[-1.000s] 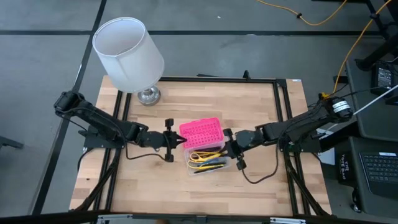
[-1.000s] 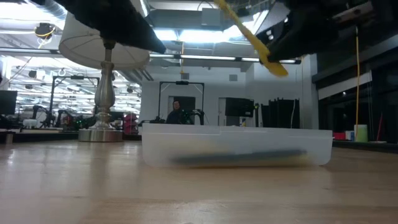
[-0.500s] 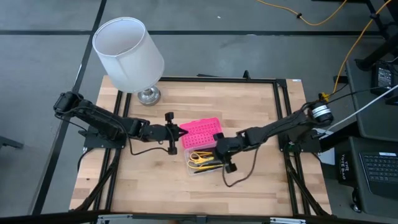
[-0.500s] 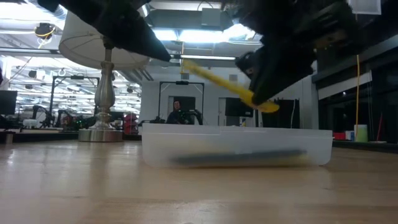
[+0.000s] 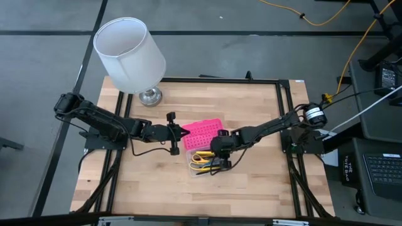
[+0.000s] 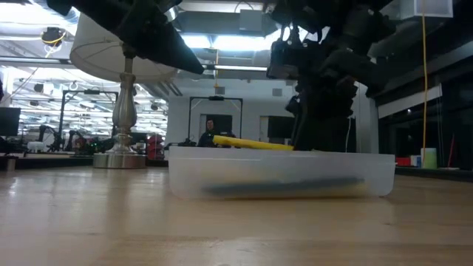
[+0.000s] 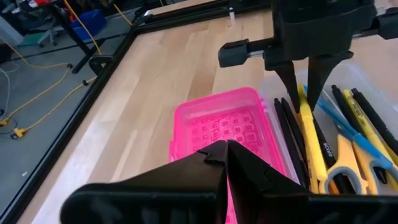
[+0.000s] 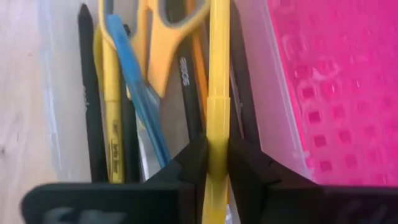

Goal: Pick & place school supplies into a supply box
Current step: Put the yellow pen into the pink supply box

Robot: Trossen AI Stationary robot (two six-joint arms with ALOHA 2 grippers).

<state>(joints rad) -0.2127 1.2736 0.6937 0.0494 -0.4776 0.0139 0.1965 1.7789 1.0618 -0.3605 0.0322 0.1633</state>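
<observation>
supply box (image 6: 281, 175) contents blurred through wall, lamp (image 6: 124, 89) shade cropped

Overhead, table-level, two close wrist views

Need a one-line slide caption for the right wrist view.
Right gripper lowers a yellow pen into the clear base beside the pink lid.

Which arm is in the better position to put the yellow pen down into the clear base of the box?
The right. Its gripper is shut on the yellow pen, directly above the clear base where the other supplies lie. The left gripper, shut and empty, is at the pink lid.
</observation>
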